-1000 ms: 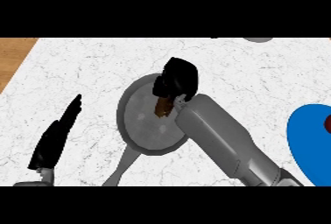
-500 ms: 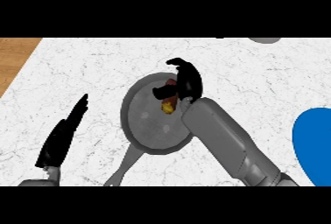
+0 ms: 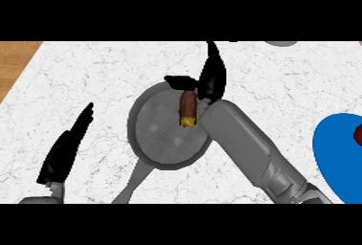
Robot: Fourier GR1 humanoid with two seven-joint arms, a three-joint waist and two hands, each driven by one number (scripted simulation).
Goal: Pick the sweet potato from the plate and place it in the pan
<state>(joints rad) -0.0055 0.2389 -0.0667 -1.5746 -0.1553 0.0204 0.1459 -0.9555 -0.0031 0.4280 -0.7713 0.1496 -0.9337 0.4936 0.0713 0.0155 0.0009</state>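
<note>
The sweet potato [image 3: 187, 107], brown with a yellow cut end, lies in the grey pan [image 3: 159, 139] near its upper right rim. My right hand [image 3: 210, 79] is just above and to the right of it, fingers straight and pointing up, thumb stretched left over the potato's top end; it holds nothing. The right forearm crosses the pan's right edge. At the right border is the blue plate [image 3: 336, 153]. My left hand [image 3: 65, 150] rests open at the left, fingers up, away from the pan.
The pan's handle [image 3: 134, 184] runs down toward the lower edge. A dark red object [image 3: 357, 135] sits on the plate at the right border. A grey item [image 3: 283, 43] shows at the top right. Wooden floor [image 3: 14, 62] borders the counter's left.
My right hand, earlier curled round the sweet potato over the pan, has straightened its fingers and let it go; the potato now lies in the pan. The view has shifted slightly.
</note>
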